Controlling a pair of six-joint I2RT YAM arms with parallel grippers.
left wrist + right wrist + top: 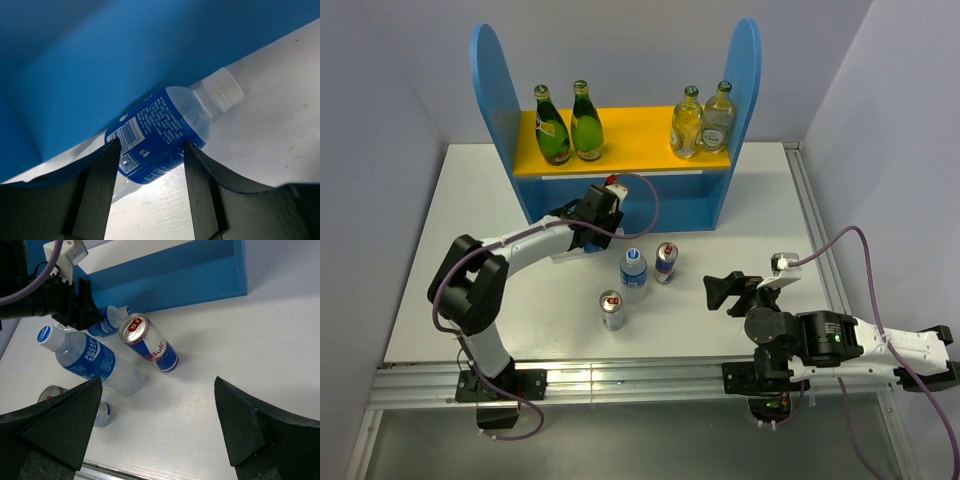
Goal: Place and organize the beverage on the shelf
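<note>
Well, left jaws straddled the water bottle (155,140), tipped against the shelf (100,60) wall between them; grip unconfirmed. Right jaws stood wide open, empty. Best bet was clamping mid-label, then standing it upright.

Bright, even overhead light; soft shadows; pale glare on the table (270,145).

Yellow-orange upper board (635,135): open gap between dark green glass bottles (556,135) and pale clear glass bottles (688,128).
White surface (770,200): upright blue-labelled water bottle (633,272), silver-blue can (666,262) and second can (611,310) clustered before blue rack (690,195); bare to their right.
</note>
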